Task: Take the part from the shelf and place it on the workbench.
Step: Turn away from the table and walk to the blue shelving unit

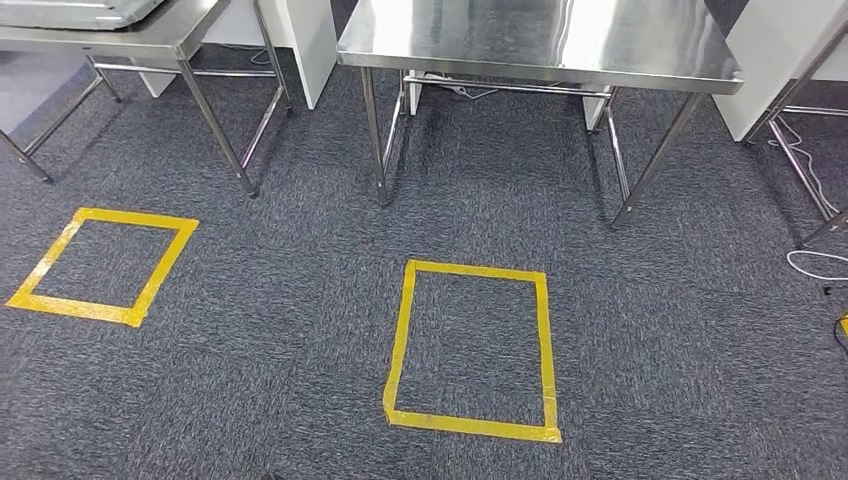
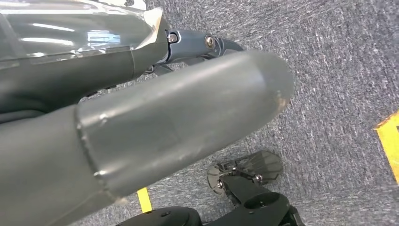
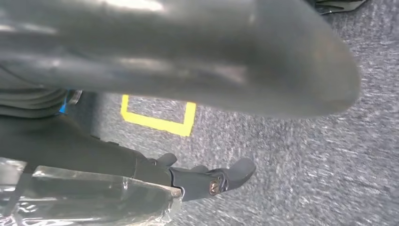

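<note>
Head view: grey carpet (image 1: 300, 300) across the whole floor, with a yellow tape square (image 1: 470, 350) near the middle and a second yellow tape square (image 1: 100, 265) off to the left. Farther back, a steel desk (image 1: 540, 45) on thin metal legs, its top bare and shiny. To the far left, another steel desk (image 1: 110, 35) carrying a pale tray-like object (image 1: 70, 10) at the picture's edge, too cropped to identify. White cables (image 1: 815, 215) trailing on the carpet at the far right. No telling from here where the part or the shelf is.

Left wrist view: left hand (image 2: 155, 99) large in the frame, thick grey thumb (image 2: 188, 117) stretched out, darker fingers (image 2: 207, 44) beside it, clear film over the ribbed cover. Hanging over the carpet with nothing visible in the grasp; whether released or clenched, cannot tell. A strip of yellow tape at the right edge of the picture, another short bit lower down.

Right wrist view: right hand (image 3: 188, 136) blurred, thumb (image 3: 211, 52) across the upper part, dark fingers (image 3: 221, 179) curled below it over the carpet. Nothing seen held; state not clear enough to tell. Corner of a yellow tape outline (image 3: 160, 120) on the floor beyond the hand.
</note>
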